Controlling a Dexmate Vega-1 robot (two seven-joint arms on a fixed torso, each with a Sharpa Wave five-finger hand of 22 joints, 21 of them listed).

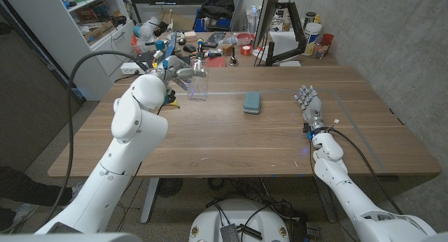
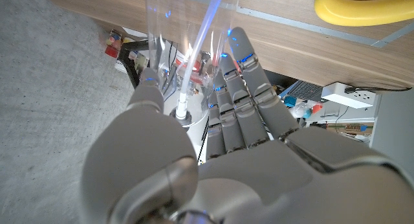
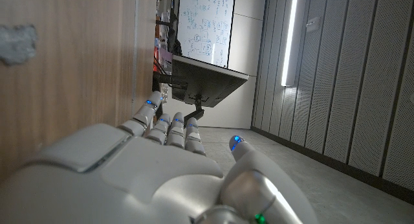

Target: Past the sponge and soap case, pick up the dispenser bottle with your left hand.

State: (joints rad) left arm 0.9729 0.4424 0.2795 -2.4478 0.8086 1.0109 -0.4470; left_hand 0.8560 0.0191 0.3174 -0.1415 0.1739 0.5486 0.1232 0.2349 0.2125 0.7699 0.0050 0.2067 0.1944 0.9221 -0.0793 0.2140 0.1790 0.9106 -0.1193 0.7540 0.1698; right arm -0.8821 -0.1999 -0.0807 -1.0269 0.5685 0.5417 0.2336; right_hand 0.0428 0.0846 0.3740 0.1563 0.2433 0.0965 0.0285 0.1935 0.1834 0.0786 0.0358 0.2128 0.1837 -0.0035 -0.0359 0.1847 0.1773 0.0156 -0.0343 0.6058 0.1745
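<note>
Looking down from the head view, the left hand (image 1: 176, 75) reaches to about eleven o'clock on the brown wooden desk (image 1: 231, 140), its fingers (image 1: 187, 72) wrapped around the clear plastic dispenser bottle (image 1: 198, 84), which stands upright with its silver pump top just beside the hand; whether its base touches the desk cannot be told. At roughly twelve o'clock, near the middle of the desk and well apart from the bottle, lies the teal rectangular sponge (image 1: 252, 102). Toward three o'clock the right hand (image 1: 309, 102) is held above the desk with its fingers released, straight and holding nothing. Beyond the far edge sits a clutter of tools and small items, too small to tell apart. In the left wrist view, the left hand (image 2: 213, 146) shows from behind, its fingers (image 2: 242, 88) and thumb clasping the transparent body of the dispenser bottle (image 2: 187, 49), with the thin inner tube visible through the plastic and a yellow curved object (image 2: 362, 7) lying on the desk near it. In the right wrist view, the right hand (image 3: 149, 166) is held alongside the wood surface, fingers (image 3: 169, 130) extended and together, grasping nothing.
</note>
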